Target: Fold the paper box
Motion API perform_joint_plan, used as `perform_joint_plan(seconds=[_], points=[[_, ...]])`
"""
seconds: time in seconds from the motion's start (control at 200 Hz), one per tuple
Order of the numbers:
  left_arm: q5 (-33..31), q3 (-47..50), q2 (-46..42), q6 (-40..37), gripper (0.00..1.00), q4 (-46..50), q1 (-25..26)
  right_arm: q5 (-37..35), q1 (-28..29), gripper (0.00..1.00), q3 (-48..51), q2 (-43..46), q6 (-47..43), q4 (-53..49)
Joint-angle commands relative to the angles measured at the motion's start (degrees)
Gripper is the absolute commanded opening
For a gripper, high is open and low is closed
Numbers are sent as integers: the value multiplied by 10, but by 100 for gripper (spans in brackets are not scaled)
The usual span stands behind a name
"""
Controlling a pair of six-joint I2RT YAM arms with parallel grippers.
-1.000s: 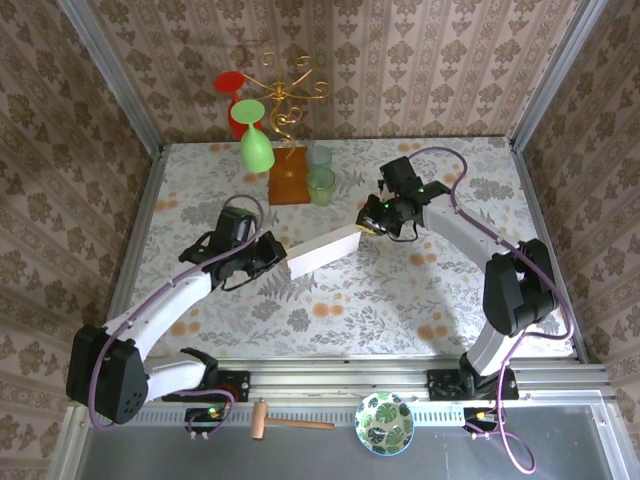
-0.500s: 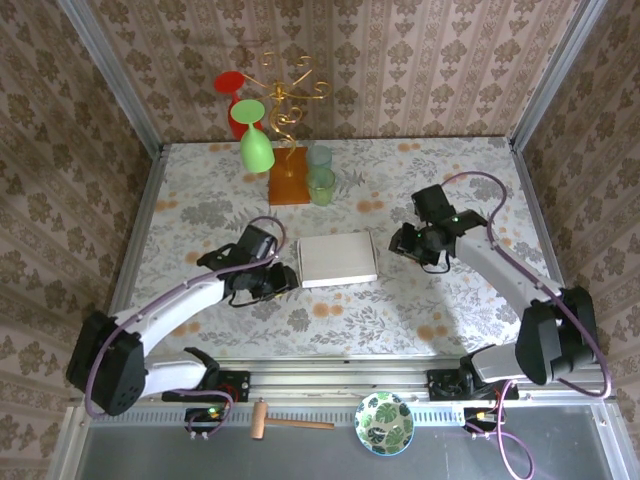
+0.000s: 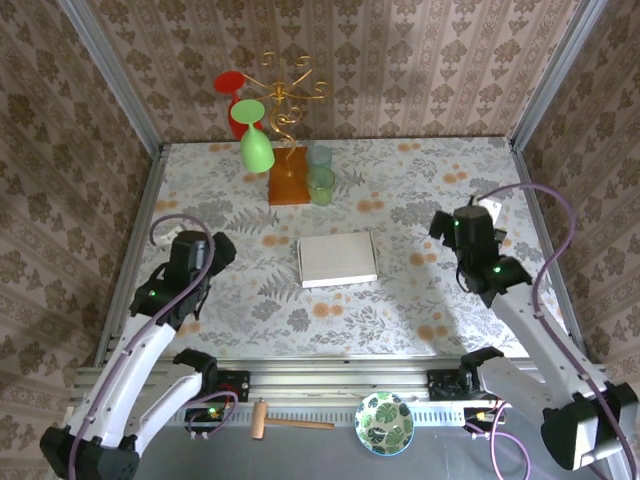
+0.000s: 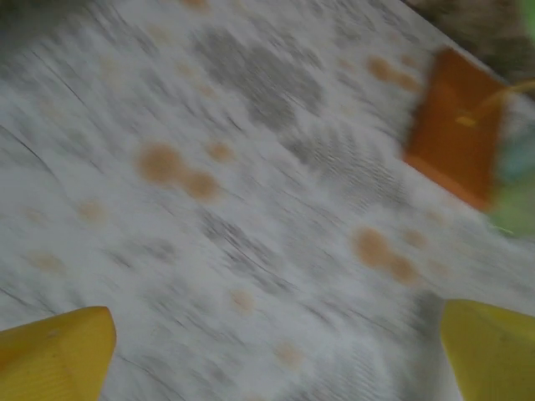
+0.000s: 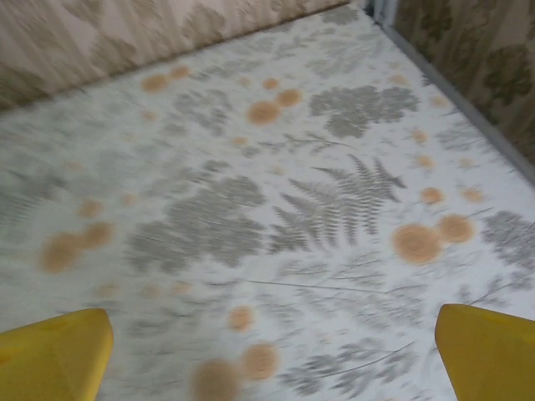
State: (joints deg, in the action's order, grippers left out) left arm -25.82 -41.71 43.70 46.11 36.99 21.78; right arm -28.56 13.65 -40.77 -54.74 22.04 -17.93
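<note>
From above we see the left tool (image 3: 192,258) over the left side of the desk (image 3: 420,180). Its blurred wrist camera adds what the overhead view cannot: yellow fingers (image 4: 54,351) spread wide, with the orange block (image 4: 456,138) beyond. The paper box (image 3: 337,259) lies flat mid-desk, well apart from both tools, its long axis left-right and its right end angled slightly back. The right tool (image 3: 455,228) also has its fingers (image 5: 489,359) apart.

The paper box (image 3: 338,259) is plain pale beige-white. The bench (image 3: 420,190) is white, printed with grey ferns and orange blossoms. At the box's eleven o'clock are an orange block (image 3: 289,186), a lime-green glass (image 3: 256,148), a red glass (image 3: 230,84) and a gold wire stand (image 3: 290,95). The left gripper (image 4: 276,351) and right gripper (image 5: 272,347) have yellow fingers (image 5: 54,347).
</note>
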Motion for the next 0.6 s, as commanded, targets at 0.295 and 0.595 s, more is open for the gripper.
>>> perform_joint_plan(seconds=[0.295,0.595], points=[[73,227,101,-410,100,-449,-162,161,-85,100,104,-229,-197,387],[200,248,292,-389,100,-803,-232,263,-127,100,53,-333,-203,456]])
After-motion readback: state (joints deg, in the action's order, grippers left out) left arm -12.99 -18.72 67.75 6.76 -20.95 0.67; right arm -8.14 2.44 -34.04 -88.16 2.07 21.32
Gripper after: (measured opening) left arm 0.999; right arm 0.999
